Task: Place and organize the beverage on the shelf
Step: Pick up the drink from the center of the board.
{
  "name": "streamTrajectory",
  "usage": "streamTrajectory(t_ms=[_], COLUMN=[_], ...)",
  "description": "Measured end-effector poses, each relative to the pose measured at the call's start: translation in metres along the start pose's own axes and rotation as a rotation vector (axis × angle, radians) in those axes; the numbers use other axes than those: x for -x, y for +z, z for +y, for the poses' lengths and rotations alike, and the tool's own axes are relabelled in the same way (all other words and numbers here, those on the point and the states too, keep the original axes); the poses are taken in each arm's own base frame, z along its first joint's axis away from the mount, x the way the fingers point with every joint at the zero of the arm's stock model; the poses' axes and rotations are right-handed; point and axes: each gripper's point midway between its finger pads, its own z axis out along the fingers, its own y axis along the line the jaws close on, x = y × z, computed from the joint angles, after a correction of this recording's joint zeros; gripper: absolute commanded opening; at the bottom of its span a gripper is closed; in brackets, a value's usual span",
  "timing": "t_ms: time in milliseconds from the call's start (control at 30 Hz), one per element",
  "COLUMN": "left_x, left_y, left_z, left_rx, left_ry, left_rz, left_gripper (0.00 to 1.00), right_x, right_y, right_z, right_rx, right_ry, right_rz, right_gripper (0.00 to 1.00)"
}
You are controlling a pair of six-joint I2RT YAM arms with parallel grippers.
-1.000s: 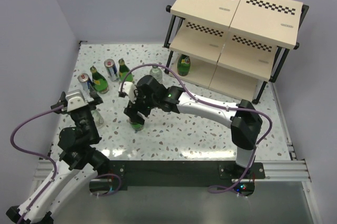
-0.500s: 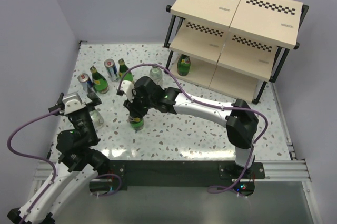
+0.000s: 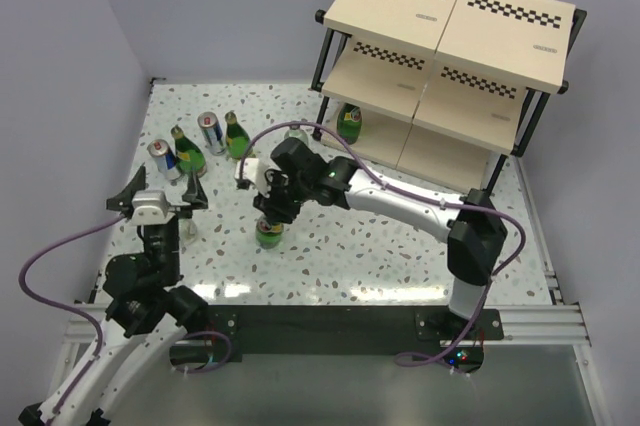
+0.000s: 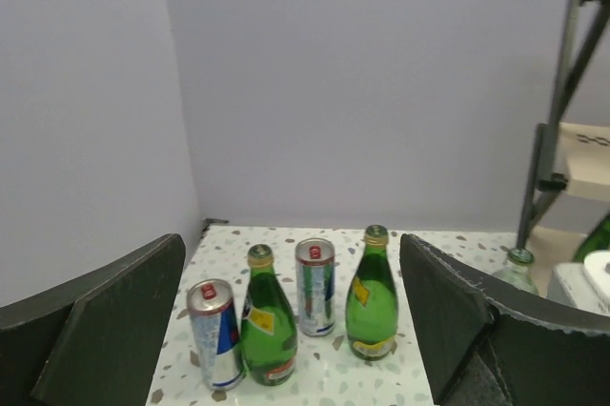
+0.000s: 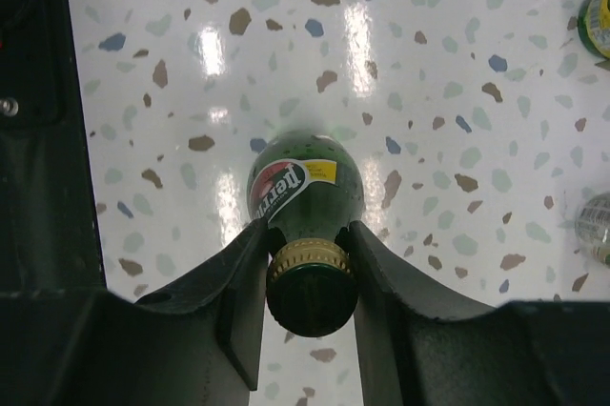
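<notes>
Right gripper (image 5: 307,239) is pinching the neck of a green bottle (image 5: 305,182), fingers (image 5: 238,282) pressed in on both sides just under the gold cap (image 5: 307,255). The bottle hangs upright straight below the wrist, over the speckled table (image 5: 429,91); whether its base touches, I can't tell. Left gripper (image 3: 160,198) is spread wide, nothing between its fingers. Ahead of it stand two cans (image 4: 315,284) and two more green bottles (image 4: 372,296), bunched close. Beyond the right gripper is the shelf (image 3: 440,46), with a lone green bottle (image 3: 348,124) on its lowest board.

text: "errie", partly legible | on: label (image 5: 282,187) of green bottle (image 5: 313,211) | other print: too small to read
</notes>
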Motion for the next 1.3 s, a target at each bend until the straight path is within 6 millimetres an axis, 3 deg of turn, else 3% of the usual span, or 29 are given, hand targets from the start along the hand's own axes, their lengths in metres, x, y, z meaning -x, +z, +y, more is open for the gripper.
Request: streamTrajectory(t_ms=[133, 300, 467, 600, 833, 1033, 1133, 1300], left_x=[-0.008, -0.047, -0.079, -0.104, -0.139, -0.166, -0.180, -0.195], left_y=[0.004, 0.001, -0.029, -0.060, -0.102, -0.140, -0.141, -0.122], left_z=[-0.039, -0.114, -0.181, -0.224, -0.276, -0.312, -0.329, -0.356], left_rx=[-0.182, -0.512, -0.870, -1.104, -1.324, -1.463, -1.470, -1.418], left_ry=[0.019, 0.062, 0.017, -0.097, -0.208, -0.157, -0.129, -0.094], left_rz=[0.006, 0.107, 0.173, 0.258, 0.400, 0.442, 0.444, 0.428], left_gripper=[1.00, 1.00, 1.00, 1.00, 1.00, 1.00, 1.00, 1.00], right_x=[-0.025, -0.057, -0.076, -0.085, -0.108, -0.115, -0.111, -0.103], right_y=[-0.031, -0.074, -0.105, -0.124, -0.147, -0.162, -0.169, -0.177], right_z=[-0.012, -0.035, -0.046, -0.048, -0.051, -0.060, -0.061, -0.058], right_rx=[0.051, 0.022, -0.021, -0.032, -0.059, -0.091, -0.108, -0.110], right_ry=[-0.010, 0.019, 0.032, 0.045, 0.082, 0.115, 0.109, 0.094], right_rz=[0.028, 0.035, 0.030, 0.007, -0.016, -0.043, -0.063, -0.096], right_gripper=[0.00, 0.00, 0.00, 0.00, 0.00, 0.00, 0.00, 0.00])
